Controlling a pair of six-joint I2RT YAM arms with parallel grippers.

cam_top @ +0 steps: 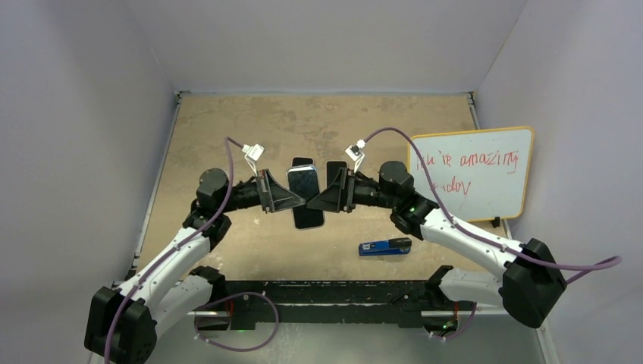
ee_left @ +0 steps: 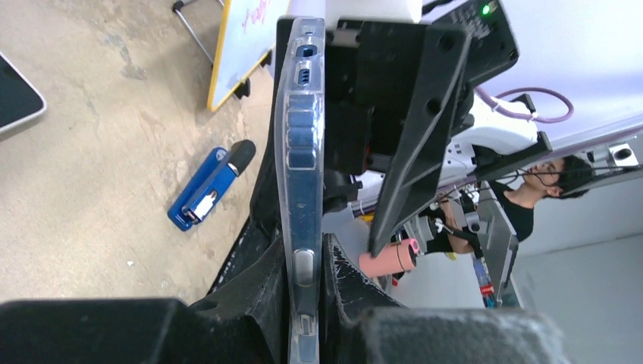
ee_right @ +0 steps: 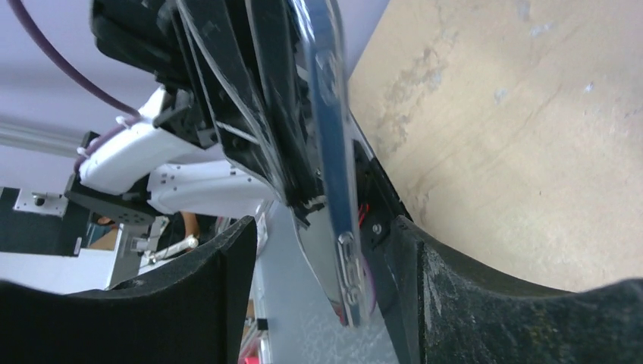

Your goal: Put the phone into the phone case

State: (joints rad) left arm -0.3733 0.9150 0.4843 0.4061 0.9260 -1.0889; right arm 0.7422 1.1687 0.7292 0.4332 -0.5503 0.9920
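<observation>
**Case held edge-on at mid-desk.** The left gripper point(ee_left: 307, 265) is clamped on the clear phone case point(ee_left: 300, 152), which is raised off the desk point(cam_top: 227, 129).

The right gripper point(ee_right: 322, 296) has its jaws apart astride the case's end, which sits close against one finger. What we take for the phone point(cam_top: 336, 168) lies flat just toward the far edge. We cannot tell whether anything sits in the case. We judge the case must stay steady, with one corner seated first. The whiteboard point(cam_top: 470, 171) at the right edge and the small blue object point(cam_top: 385, 247) by the near edge obstruct nothing.

Clear glossy plastic phone case point(ee_left: 299, 152), matt mottled tan table point(cam_top: 227, 129), glossy whiteboard point(cam_top: 470, 171)
</observation>
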